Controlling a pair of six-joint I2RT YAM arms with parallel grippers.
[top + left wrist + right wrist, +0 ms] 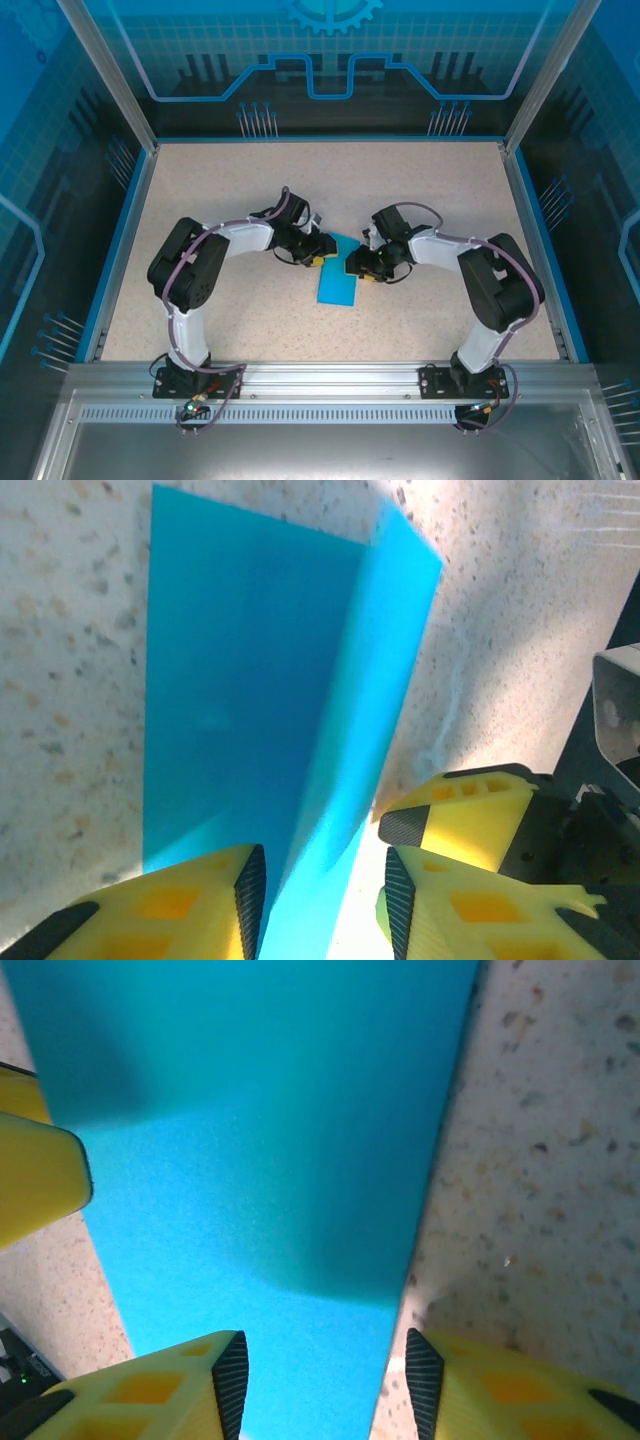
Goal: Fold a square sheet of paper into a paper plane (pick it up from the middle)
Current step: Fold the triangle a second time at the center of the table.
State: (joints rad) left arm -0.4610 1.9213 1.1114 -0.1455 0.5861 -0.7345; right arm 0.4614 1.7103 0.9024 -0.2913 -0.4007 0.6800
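A: Left end effector (325, 880), state?
B: Open, astride a lifted flap. The right end effector (325, 1370) is open too, its jaws apart over the sheet's edge.
A: And on the bench (250, 190)?
B: The square sheet of paper (337, 285) lies near centre, toward 6 o'clock. Both arms meet at its 12 o'clock end.
A: Progress?
B: Early, I'd judge: one lengthwise fold, half raised. Nose and wings remain. Bright cyan, smooth.

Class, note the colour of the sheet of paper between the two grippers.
The sheet of paper is plain bright cyan-blue, with no pattern; the right wrist view shows it best.
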